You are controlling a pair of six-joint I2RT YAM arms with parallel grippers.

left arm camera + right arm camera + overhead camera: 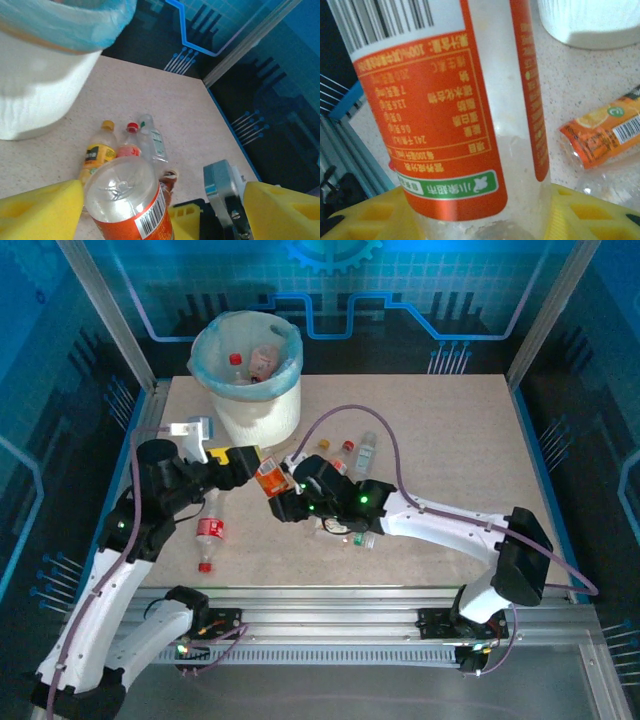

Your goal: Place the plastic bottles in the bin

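Note:
An orange-labelled clear bottle [270, 478] hangs tilted above the table, just in front of the bin [262, 410]. My right gripper [288, 498] is shut on its neck end; its yellow fingers [590, 215] press both sides of the bottle [470, 115]. From the left, my left gripper [256, 466] stands open around the bottle's base [120, 192], whose edge lies close to the left finger [45, 210]. The white bin, lined with a light-blue bag [80, 30], holds two bottles [250, 365].
A red-labelled bottle [209, 530] lies near the left arm. Three small bottles [347, 448] stand behind the right gripper, and more lie under the right arm [345, 530]. A crushed orange-labelled bottle [605, 132] lies on the table. Metal posts frame the table.

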